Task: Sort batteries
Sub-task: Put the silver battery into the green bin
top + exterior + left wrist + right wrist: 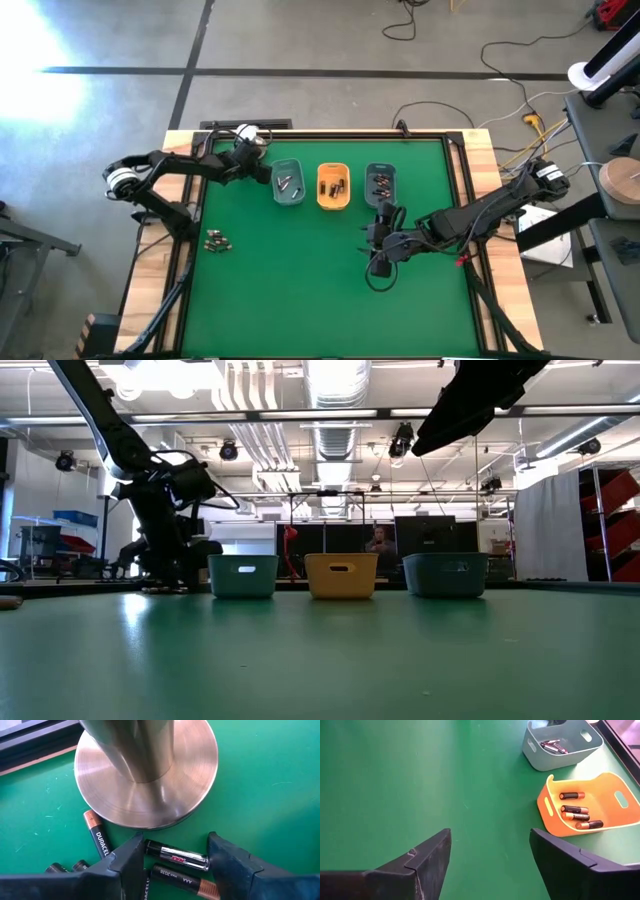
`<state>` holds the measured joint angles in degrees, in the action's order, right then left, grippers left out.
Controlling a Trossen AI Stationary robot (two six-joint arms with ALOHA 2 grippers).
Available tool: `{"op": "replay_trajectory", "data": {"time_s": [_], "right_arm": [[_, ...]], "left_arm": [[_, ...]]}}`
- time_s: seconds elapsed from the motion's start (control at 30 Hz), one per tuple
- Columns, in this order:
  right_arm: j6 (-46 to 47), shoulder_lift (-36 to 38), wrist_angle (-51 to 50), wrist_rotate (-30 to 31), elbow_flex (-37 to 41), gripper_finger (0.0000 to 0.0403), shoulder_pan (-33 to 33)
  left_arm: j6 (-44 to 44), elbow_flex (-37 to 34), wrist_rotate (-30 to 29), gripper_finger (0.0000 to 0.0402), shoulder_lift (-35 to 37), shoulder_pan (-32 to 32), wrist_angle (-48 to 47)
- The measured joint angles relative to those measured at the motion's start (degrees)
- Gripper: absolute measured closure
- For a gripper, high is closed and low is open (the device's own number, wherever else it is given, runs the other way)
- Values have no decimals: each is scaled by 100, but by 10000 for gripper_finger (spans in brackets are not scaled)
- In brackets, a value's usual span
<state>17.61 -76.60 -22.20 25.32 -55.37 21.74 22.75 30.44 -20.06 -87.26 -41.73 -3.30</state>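
picking step in hand, at the far left corner of the green mat [300,290]: left gripper [175,857] set down low beside the round metal dome [145,775], jaws apart and bracketing a silver battery [176,861] end to end, with next to no slack on either side and no firm pinch to be seen yet. lying flat on the mat, that battery, just beside the dome's base, with a copper-tipped black one [99,840] and a dark aaa one [182,882] close around it and a couple more at the edge of the left wrist view. more batteries in a loose cluster [217,241] on the left of the mat, well apart from the trays. already some sorted into the teal tray [288,185], the orange tray [333,187] and the grey-blue tray [380,183], so likely somewhere in the middle of the job. right gripper [490,855] hovering released and empty over bare mat near the grey-blue tray, waiting. next, probably: closing the last bit onto the silver battery, squarely on its two ends so as not to let it roll or pop out, then lifting straight up clear of the dome's rim and the neighbouring cells before carrying across to the matching tray. worth watching: snagging the aaa one lying just alongside.
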Motion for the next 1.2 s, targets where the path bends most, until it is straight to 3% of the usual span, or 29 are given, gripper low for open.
{"op": "replay_trajectory", "data": {"time_s": [0.3, 0.73, 1.2], "right_arm": [[49, 0, -31, 2, -13, 153, 0], [38, 0, -162, 4, -17, 136, 0], [133, 0, -160, 6, -17, 153, 0]], "left_arm": [[2, -7, 7, 211, 4, 2, -15], [-474, -9, 26, 157, 13, 10, -226], [-413, -10, 158, 207, 29, 30, -246]]}}
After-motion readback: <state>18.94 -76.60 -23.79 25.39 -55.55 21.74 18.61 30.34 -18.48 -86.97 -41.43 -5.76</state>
